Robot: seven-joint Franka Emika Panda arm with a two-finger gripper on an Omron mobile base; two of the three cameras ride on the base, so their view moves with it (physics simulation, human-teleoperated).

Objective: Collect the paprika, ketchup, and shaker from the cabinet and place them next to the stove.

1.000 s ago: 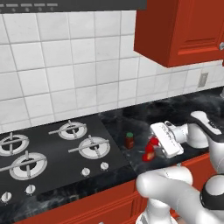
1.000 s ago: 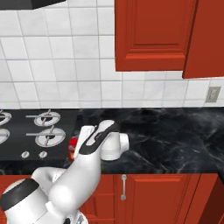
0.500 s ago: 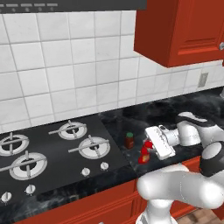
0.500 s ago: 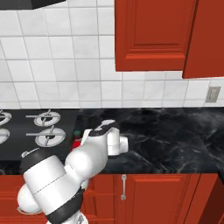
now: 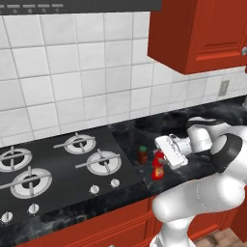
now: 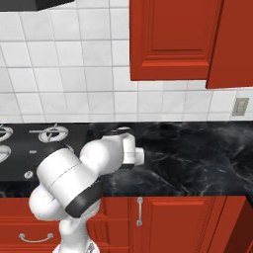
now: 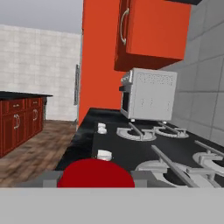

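The ketchup (image 5: 157, 170), a red bottle, stands upright on the black counter just right of the stove (image 5: 58, 164). My gripper (image 5: 158, 156) reaches in from the right and sits shut on the bottle's top. In the hand view its red cap (image 7: 96, 170) fills the gap between the fingertips (image 7: 51, 178). The paprika (image 5: 142, 154), a small dark jar with a green lid, stands on the counter between the ketchup and the stove's edge. The red cabinet (image 5: 202, 34) hangs above to the right. The shaker is out of view.
The white arm (image 6: 74, 178) bulks over the counter's front edge and hides the hand in the right base view. Bare marble counter (image 6: 197, 158) runs to the right. A cabinet door (image 6: 232, 44) stands open overhead. Stove knobs (image 5: 115, 183) line the front. A white appliance (image 7: 148, 94) stands beyond the burners.
The hand has shifted slightly left toward the stove with the ketchup, which now stands upright beside the paprika. The elbow has swung out to the right.
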